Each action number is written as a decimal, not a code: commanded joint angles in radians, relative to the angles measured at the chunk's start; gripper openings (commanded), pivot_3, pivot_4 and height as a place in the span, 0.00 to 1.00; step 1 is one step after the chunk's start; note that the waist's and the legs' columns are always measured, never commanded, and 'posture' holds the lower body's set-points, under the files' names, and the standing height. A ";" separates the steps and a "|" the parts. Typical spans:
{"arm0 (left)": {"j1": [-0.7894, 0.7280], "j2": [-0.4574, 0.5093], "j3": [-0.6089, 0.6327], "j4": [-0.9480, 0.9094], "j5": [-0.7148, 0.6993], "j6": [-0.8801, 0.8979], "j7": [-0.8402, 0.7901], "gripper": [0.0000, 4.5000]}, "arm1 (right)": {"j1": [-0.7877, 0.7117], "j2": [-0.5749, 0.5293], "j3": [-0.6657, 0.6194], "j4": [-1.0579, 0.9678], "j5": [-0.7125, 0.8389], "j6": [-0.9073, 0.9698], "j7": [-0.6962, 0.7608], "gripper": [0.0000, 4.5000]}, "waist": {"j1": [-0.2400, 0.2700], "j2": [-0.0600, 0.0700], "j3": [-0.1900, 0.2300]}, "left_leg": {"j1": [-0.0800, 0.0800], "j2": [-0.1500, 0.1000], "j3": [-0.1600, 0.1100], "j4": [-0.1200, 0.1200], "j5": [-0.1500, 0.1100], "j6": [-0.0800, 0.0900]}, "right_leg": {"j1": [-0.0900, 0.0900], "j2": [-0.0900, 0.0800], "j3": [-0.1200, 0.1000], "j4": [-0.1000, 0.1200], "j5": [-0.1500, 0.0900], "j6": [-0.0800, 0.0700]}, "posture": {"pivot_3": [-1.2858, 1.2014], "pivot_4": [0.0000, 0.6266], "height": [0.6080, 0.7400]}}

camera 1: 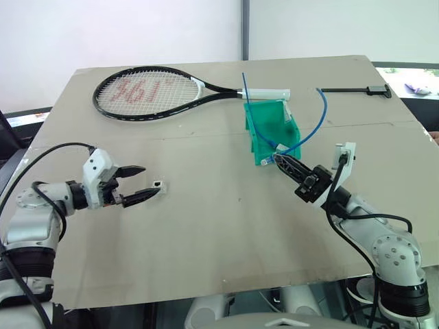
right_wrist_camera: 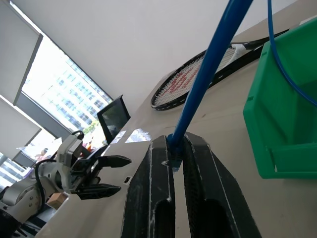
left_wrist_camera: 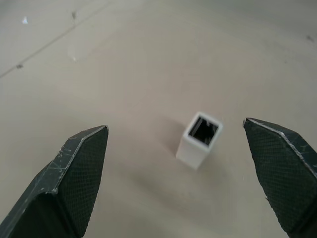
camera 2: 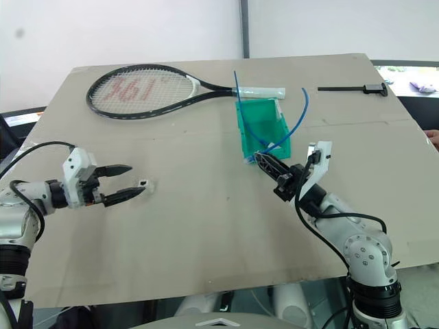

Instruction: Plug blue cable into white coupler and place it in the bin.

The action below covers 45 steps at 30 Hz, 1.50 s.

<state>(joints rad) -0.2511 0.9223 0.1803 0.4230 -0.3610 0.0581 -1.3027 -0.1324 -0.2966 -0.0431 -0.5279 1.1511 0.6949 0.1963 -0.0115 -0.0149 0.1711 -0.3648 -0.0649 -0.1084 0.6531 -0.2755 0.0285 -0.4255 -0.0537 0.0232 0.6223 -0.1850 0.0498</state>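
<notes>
Cable (camera 1: 317, 116), blue and thin, arcs from the closed right gripper (camera 1: 287, 163), which pinches its end at the low front of the bin (camera 1: 257, 130); that teal bin sits toward the desk's (camera 1: 206, 226) far edge, just before a tennis racket (camera 1: 147, 92). Coupler (camera 1: 158, 185), small and white, lies alone on the desk nearer the left edge, just past the tips of the open left gripper (camera 1: 140, 181).

Left wrist view: the coupler (left_wrist_camera: 199, 140) lies between the wide-spread fingers (left_wrist_camera: 74, 173), touching neither, its dark socket facing the camera.

Right wrist view: the fingers (right_wrist_camera: 158, 193) clamp the cable (right_wrist_camera: 208, 74) beside the bin (right_wrist_camera: 282, 114).
</notes>
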 commanded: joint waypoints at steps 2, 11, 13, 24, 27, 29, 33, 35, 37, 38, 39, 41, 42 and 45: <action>-0.053 0.001 -0.033 0.051 0.064 -0.107 -0.020 0.99 | 0.005 0.000 -0.006 -0.032 -0.003 -0.009 0.017 0.00 | 0.000 0.000 0.000 | 0.000 0.000 0.000 0.000 0.000 0.000 | 0.000 -0.001 0.000 0.000 0.000 0.000 | 0.52 0.24 1.00; -0.138 -0.035 -0.112 0.092 0.128 -0.159 -0.032 0.54 | 0.040 -0.001 -0.011 -0.074 -0.009 -0.014 -0.007 0.00 | -0.005 0.000 0.000 | 0.000 0.000 0.001 0.000 0.000 0.000 | -0.001 0.000 0.001 0.000 0.000 0.000 | 0.52 0.24 1.00; -0.141 -0.036 -0.118 0.090 0.133 -0.158 -0.036 0.34 | 0.045 -0.003 -0.013 -0.081 -0.008 -0.014 -0.011 0.00 | -0.007 0.000 0.000 | -0.001 0.000 0.001 -0.001 0.000 0.000 | -0.002 0.000 0.002 0.000 0.000 0.000 | 0.52 0.24 1.00; -0.135 -0.057 -0.124 -0.054 0.094 -0.045 -0.026 0.09 | 0.048 -0.016 -0.016 -0.090 -0.007 -0.012 -0.018 0.00 | -0.005 -0.001 0.000 | -0.002 0.000 0.001 -0.001 0.000 0.000 | -0.003 0.000 0.002 0.001 0.000 0.000 | 0.52 0.24 1.00; -0.133 -0.077 -0.135 -0.173 0.057 0.042 -0.020 0.09 | 0.046 -0.023 -0.020 -0.091 -0.008 -0.011 -0.017 0.00 | -0.003 -0.001 0.000 | -0.002 0.000 0.001 -0.001 0.000 0.000 | -0.003 0.000 0.002 0.001 0.000 0.000 | 0.52 0.24 1.00; -0.137 -0.095 -0.154 -0.261 0.032 0.113 -0.012 0.09 | 0.045 -0.030 -0.025 -0.092 -0.005 -0.010 -0.016 0.00 | -0.003 -0.001 0.000 | -0.002 0.000 0.001 0.000 0.000 0.000 | -0.003 0.000 0.002 0.001 0.000 0.000 | 0.52 0.24 1.00; -0.155 -0.138 -0.234 -0.424 0.023 0.242 0.014 0.09 | 0.047 -0.051 -0.035 -0.099 -0.001 -0.008 -0.017 0.00 | -0.004 -0.001 0.000 | -0.002 0.000 0.001 0.000 0.000 0.000 | -0.003 0.000 0.002 0.001 0.000 0.000 | 0.52 0.24 1.00; -0.187 -0.178 -0.284 -0.464 0.048 0.300 0.056 0.09 | 0.049 -0.061 -0.041 -0.103 -0.001 -0.007 -0.020 0.00 | -0.002 -0.001 0.000 | -0.002 0.000 0.001 0.000 0.000 0.000 | -0.003 0.001 0.002 0.001 0.000 0.000 | 0.52 0.24 1.00; -0.221 -0.218 -0.337 -0.478 0.091 0.316 0.096 0.09 | 0.054 -0.074 -0.046 -0.112 -0.005 -0.008 -0.025 0.00 | -0.002 -0.001 0.000 | -0.002 0.000 0.002 0.000 0.000 0.000 | -0.003 0.002 0.002 0.001 0.000 0.000 | 0.52 0.24 1.00; -0.236 -0.235 -0.363 -0.482 0.106 0.320 0.106 0.09 | 0.058 -0.081 -0.049 -0.119 -0.007 -0.008 -0.028 0.00 | -0.002 -0.001 0.000 | -0.002 0.000 0.002 0.000 0.000 0.000 | -0.003 0.003 0.002 0.001 0.000 0.000 | 0.52 0.24 1.00; -0.248 -0.249 -0.384 -0.486 0.114 0.325 0.111 0.09 | 0.063 -0.087 -0.052 -0.126 -0.007 -0.008 -0.031 0.00 | -0.002 -0.001 0.000 | -0.002 0.000 0.002 0.000 0.000 0.000 | -0.003 0.003 0.002 0.001 0.000 0.000 | 0.52 0.24 1.00; -0.273 -0.276 -0.421 -0.481 0.135 0.337 0.127 0.09 | 0.075 -0.098 -0.056 -0.142 -0.005 -0.009 -0.041 0.00 | -0.003 -0.001 0.000 | -0.002 0.000 0.003 0.000 0.000 0.000 | -0.003 0.003 0.002 0.002 0.000 0.000 | 0.52 0.24 1.00; -0.283 -0.285 -0.440 -0.476 0.143 0.342 0.124 0.09 | 0.083 -0.102 -0.058 -0.152 -0.008 -0.009 -0.046 0.00 | -0.003 -0.001 0.000 | -0.002 0.000 0.003 0.000 0.000 0.000 | -0.003 0.004 0.003 0.002 0.000 0.000 | 0.52 0.24 1.00; -0.310 -0.299 -0.495 -0.438 0.195 0.301 0.117 0.09 | 0.105 -0.109 -0.058 -0.178 -0.015 -0.011 -0.061 0.00 | -0.004 -0.001 0.000 | -0.002 0.000 0.003 0.000 0.000 0.000 | -0.003 0.004 0.003 0.002 0.000 0.000 | 0.52 0.24 1.00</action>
<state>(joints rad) -0.5400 0.6256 -0.2989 -0.0226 -0.1943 0.3903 -1.1831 -0.0336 -0.4002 -0.0858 -0.6475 1.1363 0.6956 0.1430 -0.0153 -0.0160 0.1707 -0.3669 -0.0649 -0.1053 0.6534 -0.2754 0.0285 -0.4284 -0.0498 0.0262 0.6239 -0.1848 0.0500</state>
